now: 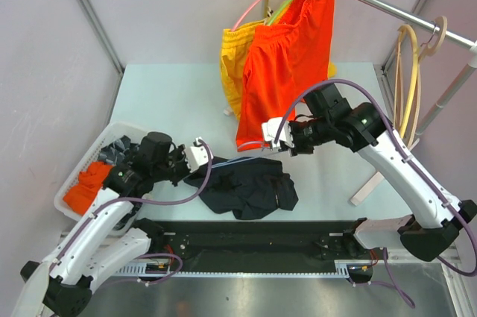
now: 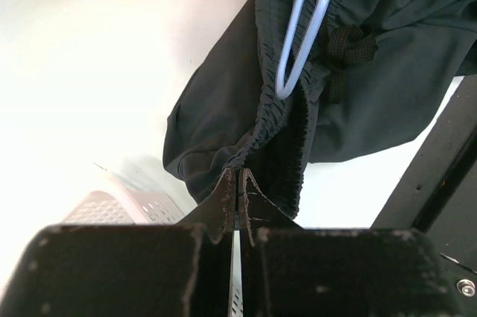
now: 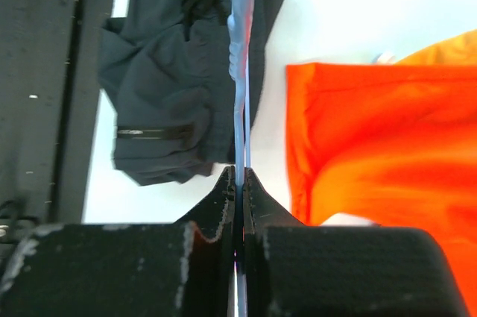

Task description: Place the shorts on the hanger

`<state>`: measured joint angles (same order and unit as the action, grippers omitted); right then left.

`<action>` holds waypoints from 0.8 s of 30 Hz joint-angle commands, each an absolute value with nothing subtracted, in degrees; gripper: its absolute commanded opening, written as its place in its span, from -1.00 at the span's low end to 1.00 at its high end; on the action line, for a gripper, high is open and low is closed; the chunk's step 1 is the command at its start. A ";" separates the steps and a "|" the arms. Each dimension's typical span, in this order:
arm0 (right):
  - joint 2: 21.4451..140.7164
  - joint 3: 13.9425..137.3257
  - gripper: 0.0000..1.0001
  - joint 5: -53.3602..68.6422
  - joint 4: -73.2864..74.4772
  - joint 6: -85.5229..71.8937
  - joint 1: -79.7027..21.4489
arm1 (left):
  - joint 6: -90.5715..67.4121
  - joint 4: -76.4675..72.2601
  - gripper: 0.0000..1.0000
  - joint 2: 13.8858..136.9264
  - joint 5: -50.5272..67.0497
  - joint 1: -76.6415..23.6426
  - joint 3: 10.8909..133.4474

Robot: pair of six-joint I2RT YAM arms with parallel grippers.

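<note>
The shorts (image 1: 250, 189) were lying on the bench (image 1: 164, 101), lower centre of the top view. Their waistband was pinched by the clenched left gripper (image 2: 237, 183), probably to hold it open. The hanger (image 3: 240, 71), clamped in the right gripper (image 3: 240, 179), was pointed into it.

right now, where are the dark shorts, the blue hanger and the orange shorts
dark shorts (image 1: 250, 192), top view, middle of the crumpled fabric
blue hanger (image 3: 240, 119), right wrist view, straight stretch of wire
orange shorts (image 1: 292, 71), top view, front panel
</note>
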<state>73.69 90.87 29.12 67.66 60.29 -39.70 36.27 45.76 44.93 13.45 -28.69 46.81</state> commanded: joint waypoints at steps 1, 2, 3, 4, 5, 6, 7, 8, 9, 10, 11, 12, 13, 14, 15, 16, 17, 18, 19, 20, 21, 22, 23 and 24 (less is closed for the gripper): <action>74.88 91.32 -1.00 29.18 62.84 65.30 -40.17 | 35.51 46.76 -1.00 45.52 14.50 -28.48 50.01; 75.32 91.32 -1.00 29.27 62.67 65.74 -40.43 | 34.90 46.76 -1.00 45.88 14.68 -28.48 50.62; 75.58 91.32 -1.00 29.27 62.49 65.57 -40.60 | 34.46 46.67 -1.00 46.14 14.68 -28.39 51.06; 75.93 91.32 -1.00 29.27 62.40 65.48 -40.78 | 34.02 46.50 -1.00 46.66 14.85 -28.48 51.67; 76.46 91.32 -1.00 29.18 62.49 65.22 -41.13 | 32.97 46.23 -0.99 46.93 14.85 -28.39 51.94; 76.81 91.32 -1.00 29.18 62.49 64.95 -41.39 | 32.44 45.97 -1.00 47.19 14.85 -28.48 52.20; 77.16 91.32 -1.00 29.44 62.40 64.08 -41.48 | 32.00 45.88 -1.00 47.63 15.03 -28.48 52.73; 77.60 91.23 -1.00 29.62 62.58 63.72 -41.66 | 31.21 45.79 -0.99 48.16 14.94 -28.48 52.91; 77.69 91.23 -1.00 29.88 62.58 63.37 -42.01 | 30.68 45.36 -1.00 48.51 14.59 -28.39 53.08; 77.87 91.14 -1.00 30.23 62.67 62.59 -42.19 | 30.06 45.18 -0.99 48.60 14.50 -28.39 53.26; 78.13 91.06 -1.00 30.32 62.84 62.32 -42.36 | 29.62 44.83 -1.00 49.21 14.50 -28.39 53.35; 78.13 90.97 -1.00 30.50 62.84 62.23 -42.36 | 29.27 44.65 -1.00 49.48 14.24 -28.48 53.44; 78.13 90.88 -1.00 30.41 62.84 61.88 -42.45 | 28.66 44.47 -0.99 49.66 14.06 -28.48 53.70; 78.13 90.62 -1.00 30.41 62.84 61.79 -42.45 | 28.48 44.47 -1.00 50.09 14.32 -28.39 53.96; 78.22 90.53 -1.00 30.58 63.02 61.79 -42.45 | 28.48 44.30 -0.99 50.45 14.50 -28.48 54.23; 78.22 90.44 -1.00 30.59 62.76 61.61 -42.45 | 27.87 44.12 -1.00 50.80 14.24 -28.39 54.40; 78.14 90.27 -1.00 30.50 62.49 61.26 -42.45 | 27.60 44.12 -1.00 51.41 14.15 -28.48 54.67; 78.05 90.26 -1.00 30.15 62.32 60.74 -42.45 | 27.42 44.03 -1.00 51.85 14.24 -28.39 55.10; 78.05 90.18 -1.00 29.54 61.71 59.51 -42.45 | 26.99 44.12 -1.00 52.12 14.15 -28.30 55.37; 77.96 90.09 -1.00 28.66 61.26 58.63 -42.28 | 26.81 44.30 -1.00 52.64 14.24 -28.39 55.55; 77.52 90.26 -1.00 27.43 60.82 57.93 -41.84 | 26.81 44.47 -1.00 52.65 14.41 -28.39 55.63; 77.17 90.18 -1.00 27.16 60.04 55.74 -39.92 | 27.07 44.65 -1.00 52.65 14.15 -28.39 55.46; 76.73 90.35 -1.00 26.90 59.51 54.77 -38.77 | 27.16 44.74 -1.00 52.65 13.89 -28.30 55.28; 75.86 91.05 -1.00 26.98 59.50 53.89 -37.45 | 27.42 44.74 -1.00 52.47 13.71 -28.30 54.59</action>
<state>78.52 89.95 28.08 62.92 58.89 -41.04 28.82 45.91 52.80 13.72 -28.69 53.06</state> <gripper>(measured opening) 0.026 0.006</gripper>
